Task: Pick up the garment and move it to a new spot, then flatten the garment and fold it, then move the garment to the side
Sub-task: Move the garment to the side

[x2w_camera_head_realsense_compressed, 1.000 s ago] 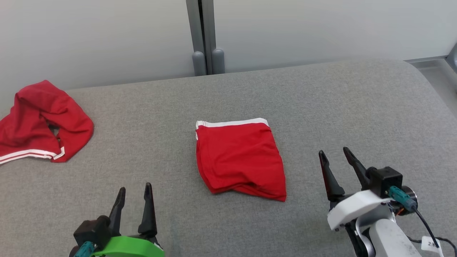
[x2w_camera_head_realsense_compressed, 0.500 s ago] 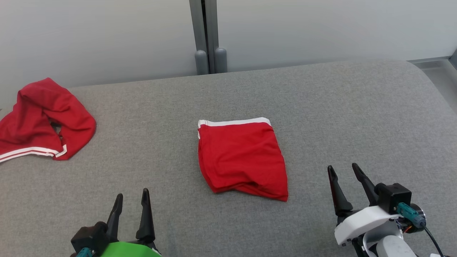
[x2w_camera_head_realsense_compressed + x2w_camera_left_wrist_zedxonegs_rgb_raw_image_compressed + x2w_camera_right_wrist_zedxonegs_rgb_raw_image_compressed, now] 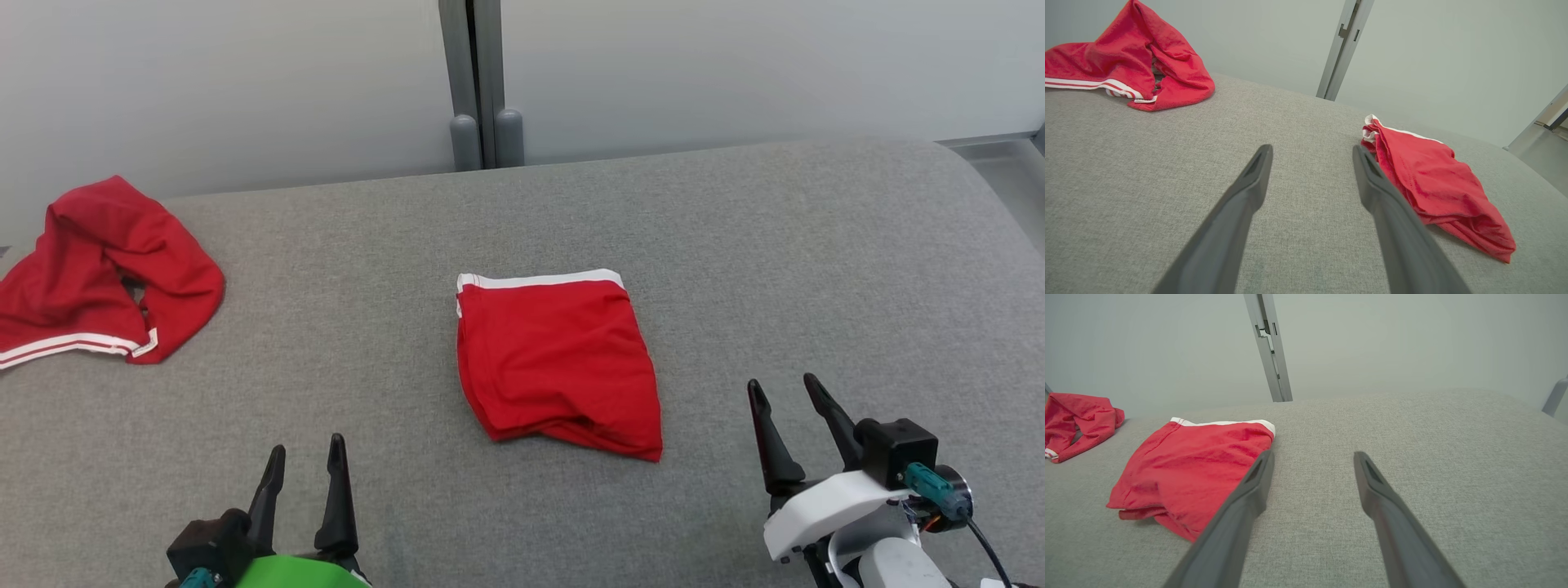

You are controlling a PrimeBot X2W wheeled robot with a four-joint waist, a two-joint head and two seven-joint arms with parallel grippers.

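Centrally, folded garment (image 3: 559, 367) on grey pad (image 3: 775, 237), far edge white-trimmed, long axis near-to-far, bare pad all round it, left gripper (image 3: 307, 443) and right gripper (image 3: 781, 380) spread, flanking it.

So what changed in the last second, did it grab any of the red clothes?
Nothing grabbed. The right hand drew back toward the robot, away from the folded red shirt with a white edge; the left hand slipped back slightly too. Both stayed open and empty. The folded shirt and the crumpled red garment with white stripes lie unmoved on the grey fabric surface; only the camera shifted a little.
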